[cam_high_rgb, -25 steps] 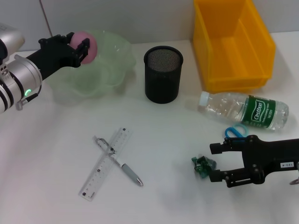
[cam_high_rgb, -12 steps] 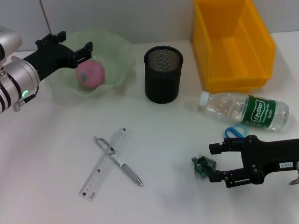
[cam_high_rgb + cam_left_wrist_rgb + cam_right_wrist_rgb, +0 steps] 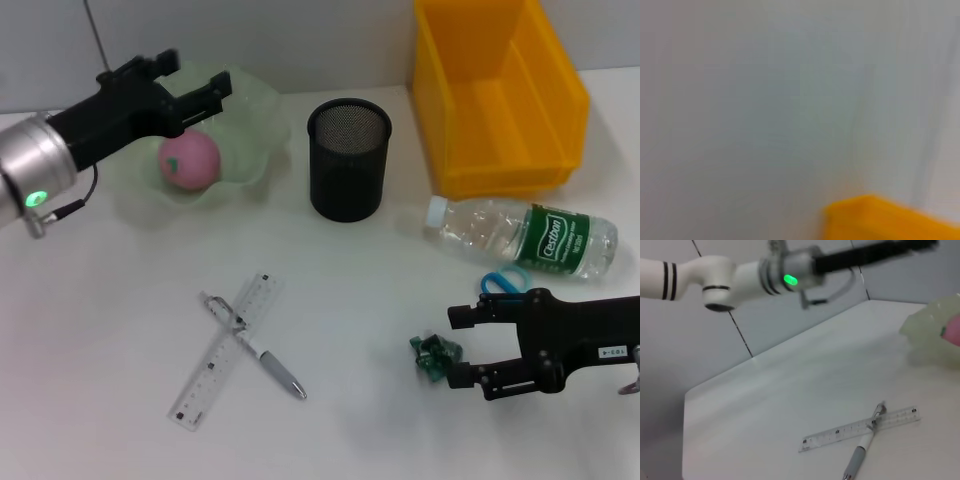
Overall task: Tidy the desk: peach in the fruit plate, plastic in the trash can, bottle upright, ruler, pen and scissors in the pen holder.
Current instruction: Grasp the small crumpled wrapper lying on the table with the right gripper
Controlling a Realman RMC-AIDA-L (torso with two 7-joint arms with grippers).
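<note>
In the upper left of the head view, the pink round peach (image 3: pixel 189 160) lies inside the translucent pale green scalloped fruit plate (image 3: pixel 253 122). The left gripper (image 3: pixel 192 83) hangs above it, fingers apart and empty. At lower right the right gripper (image 3: pixel 457 347) hovers above the white surface (image 3: pixel 350 300), jaws spread, just beside a crumpled green plastic scrap (image 3: pixel 433 355).

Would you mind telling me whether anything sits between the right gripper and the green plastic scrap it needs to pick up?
Nothing visible does. The right gripper is open beside the plastic scrap on the desk; the gap looks bare.
</note>
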